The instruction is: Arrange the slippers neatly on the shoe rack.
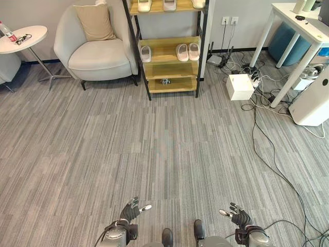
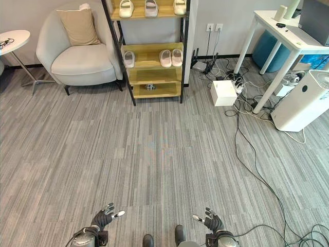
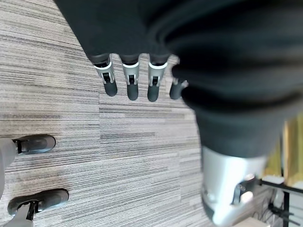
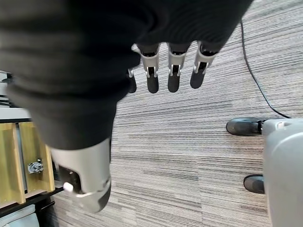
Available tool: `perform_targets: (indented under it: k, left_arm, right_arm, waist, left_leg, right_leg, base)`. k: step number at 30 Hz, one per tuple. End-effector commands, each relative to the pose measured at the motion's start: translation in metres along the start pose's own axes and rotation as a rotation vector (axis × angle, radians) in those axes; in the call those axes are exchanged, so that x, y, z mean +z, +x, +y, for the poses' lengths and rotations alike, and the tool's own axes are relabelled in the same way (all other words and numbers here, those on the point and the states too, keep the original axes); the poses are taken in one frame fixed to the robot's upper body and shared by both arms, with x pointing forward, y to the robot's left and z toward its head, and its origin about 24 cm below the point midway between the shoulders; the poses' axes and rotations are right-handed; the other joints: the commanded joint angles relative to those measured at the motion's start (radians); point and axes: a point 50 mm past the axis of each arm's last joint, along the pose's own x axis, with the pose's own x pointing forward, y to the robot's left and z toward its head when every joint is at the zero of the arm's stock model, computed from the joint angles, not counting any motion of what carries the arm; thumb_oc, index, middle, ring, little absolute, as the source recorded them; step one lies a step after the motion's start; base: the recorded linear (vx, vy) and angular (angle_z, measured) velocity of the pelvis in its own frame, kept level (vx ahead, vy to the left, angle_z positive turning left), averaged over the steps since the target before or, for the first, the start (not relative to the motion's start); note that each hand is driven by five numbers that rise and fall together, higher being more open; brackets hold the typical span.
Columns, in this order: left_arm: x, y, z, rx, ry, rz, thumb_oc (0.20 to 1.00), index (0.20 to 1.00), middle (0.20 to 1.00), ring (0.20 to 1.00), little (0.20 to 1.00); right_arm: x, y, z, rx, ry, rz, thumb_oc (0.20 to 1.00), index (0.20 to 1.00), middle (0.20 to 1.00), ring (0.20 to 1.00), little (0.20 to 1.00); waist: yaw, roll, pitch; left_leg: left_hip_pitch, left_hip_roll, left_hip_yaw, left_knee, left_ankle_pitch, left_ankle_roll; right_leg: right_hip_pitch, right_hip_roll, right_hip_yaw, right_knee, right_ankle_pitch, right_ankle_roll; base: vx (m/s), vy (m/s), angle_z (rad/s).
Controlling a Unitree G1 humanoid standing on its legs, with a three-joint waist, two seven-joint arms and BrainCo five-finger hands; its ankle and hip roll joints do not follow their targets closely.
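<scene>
The left hand [image 1: 132, 211] hangs low in front of the robot, fingers straight and relaxed, and it holds nothing. The right hand [image 1: 237, 215] is in the same pose on the other side, also loose and empty. In the wrist views the fingers [image 3: 132, 84] of each hand point down over bare grey carpet [image 1: 154, 149], with nothing between them and the thumb.

Going outward, the floor between the hands and the far wall carries no slipper that I can see. The shoe rack [image 1: 167, 49] stands well apart from the robot, against the wall, just beside a light armchair [image 1: 95, 43]. On its middle shelf a single slipper [image 1: 146, 53] lies at the left, and a pair of slippers [image 1: 187, 51] lies side by side at the right. More slippers [image 1: 156, 4] stand on the top shelf. A small dark object sits on the lowest shelf; I cannot tell what it is.

To my judgement the task is at a standing or approach step, because both hands are too far from the rack to work. The next move calls for coming close to the rack, then perhaps bringing the single slipper in line with the others.
</scene>
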Motion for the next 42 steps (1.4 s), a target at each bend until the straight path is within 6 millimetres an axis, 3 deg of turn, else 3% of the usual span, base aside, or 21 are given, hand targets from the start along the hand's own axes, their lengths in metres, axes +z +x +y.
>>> perform_targets:
  k: [1, 9, 25, 32, 35, 39, 41, 42]
  left_arm:
    - [0.008, 0.005, -0.003, -0.019, 0.040, -0.026, 1.000, 1.000, 1.000, 1.000, 1.000]
    - [-0.003, 0.005, 0.000, 0.017, -0.043, 0.030, 1.000, 1.000, 1.000, 1.000, 1.000]
    - [-0.003, 0.006, 0.001, 0.017, 0.030, 0.046, 1.000, 1.000, 1.000, 1.000, 1.000]
    - [0.004, 0.007, 0.004, 0.031, 0.013, 0.014, 1.000, 1.000, 1.000, 1.000, 1.000]
    - [0.015, 0.007, 0.004, 0.017, 0.041, -0.031, 1.000, 1.000, 1.000, 1.000, 1.000]
    - [0.021, 0.005, 0.007, -0.003, 0.080, -0.064, 1.000, 1.000, 1.000, 1.000, 1.000]
    - [0.027, 0.006, 0.010, 0.008, 0.086, -0.080, 1.000, 1.000, 1.000, 1.000, 1.000]
    - [0.027, 0.006, 0.010, 0.008, 0.086, -0.080, 1.000, 1.000, 1.000, 1.000, 1.000]
  right_arm:
    - [0.003, 0.001, -0.003, 0.000, -0.034, -0.010, 1.000, 1.000, 1.000, 1.000, 1.000]
    - [-0.005, 0.000, -0.003, -0.006, 0.021, 0.020, 1.000, 1.000, 1.000, 1.000, 1.000]
    - [-0.012, 0.001, -0.002, -0.009, -0.028, 0.065, 1.000, 1.000, 1.000, 1.000, 1.000]
    - [-0.002, 0.003, 0.001, 0.007, -0.044, 0.033, 1.000, 1.000, 1.000, 1.000, 1.000]
    - [0.011, 0.004, 0.001, 0.022, -0.067, -0.017, 1.000, 1.000, 1.000, 1.000, 1.000]
    - [0.030, 0.007, 0.003, 0.033, -0.058, -0.087, 1.000, 1.000, 1.000, 1.000, 1.000]
    - [0.044, 0.009, 0.010, 0.053, -0.056, -0.137, 1.000, 1.000, 1.000, 1.000, 1.000]
    - [0.044, 0.009, 0.010, 0.053, -0.056, -0.137, 1.000, 1.000, 1.000, 1.000, 1.000]
  waist:
    - [0.005, -0.033, -0.049]
    - [0.008, -0.043, -0.071]
    - [0.006, -0.047, -0.069]
    - [0.013, -0.053, -0.033]
    - [0.019, -0.060, -0.005]
    - [0.024, -0.058, 0.027]
    - [0.008, -0.042, 0.075]
    - [0.008, -0.043, 0.075]
  left_leg:
    - [-0.017, 0.052, 0.048, -0.001, -0.051, -0.050]
    - [0.006, 0.058, 0.036, -0.001, -0.058, -0.050]
    - [0.014, 0.062, 0.038, -0.001, -0.065, -0.051]
    - [-0.008, 0.055, 0.044, -0.001, -0.064, -0.041]
    - [-0.036, 0.044, 0.041, 0.018, -0.066, -0.030]
    - [-0.082, 0.020, 0.036, 0.064, -0.096, 0.004]
    - [-0.065, 0.023, 0.045, 0.067, -0.110, 0.024]
    - [-0.066, 0.022, 0.046, 0.067, -0.110, 0.024]
  right_leg:
    - [0.048, -0.086, 0.024, -0.004, -0.130, 0.109]
    - [0.065, -0.074, 0.025, -0.004, -0.146, 0.099]
    - [0.064, -0.070, 0.023, -0.004, -0.143, 0.100]
    - [0.041, -0.075, 0.033, -0.003, -0.135, 0.105]
    - [0.021, -0.085, 0.034, 0.016, -0.137, 0.111]
    - [-0.091, -0.096, 0.040, 0.221, -0.166, 0.139]
    - [-0.214, -0.097, 0.034, 0.456, -0.109, 0.170]
    - [-0.217, -0.098, 0.035, 0.460, -0.111, 0.170]
  base:
    - [0.02, -0.001, -0.05]
    - [0.02, -0.012, -0.03]
    - [0.01, -0.002, 0.00]
    - [0.01, 0.022, -0.05]
    - [-0.02, 0.084, -0.01]
    - [-0.02, 0.138, 0.00]
    - [0.03, 0.172, -0.01]
    - [0.16, 0.130, -0.25]
